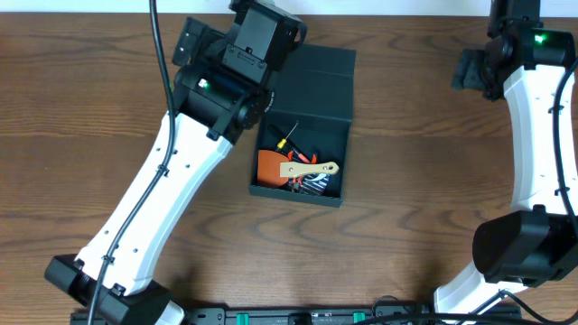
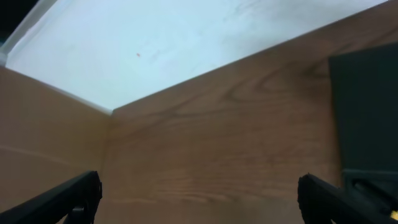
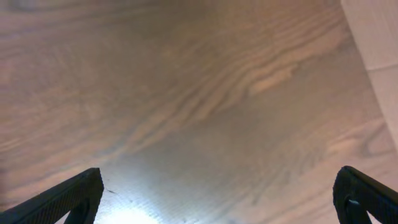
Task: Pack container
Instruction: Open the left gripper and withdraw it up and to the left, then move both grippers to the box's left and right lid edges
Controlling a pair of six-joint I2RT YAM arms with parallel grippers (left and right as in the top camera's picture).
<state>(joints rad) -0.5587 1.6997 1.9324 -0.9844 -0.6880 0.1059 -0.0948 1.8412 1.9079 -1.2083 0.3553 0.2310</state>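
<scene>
Your left arm rises from its base at the near left edge and slants up and to the right. Its long white link is stretched out and ends in the black wrist block at the far side. Your left gripper is spread wide, with only its two dark fingertips showing at the bottom corners of the wrist view. Your right arm climbs from its base at the near right and runs almost straight away from you. It bends left at the top, where a green light glows by the joint. Your right gripper is spread just as wide and grips nothing.
</scene>
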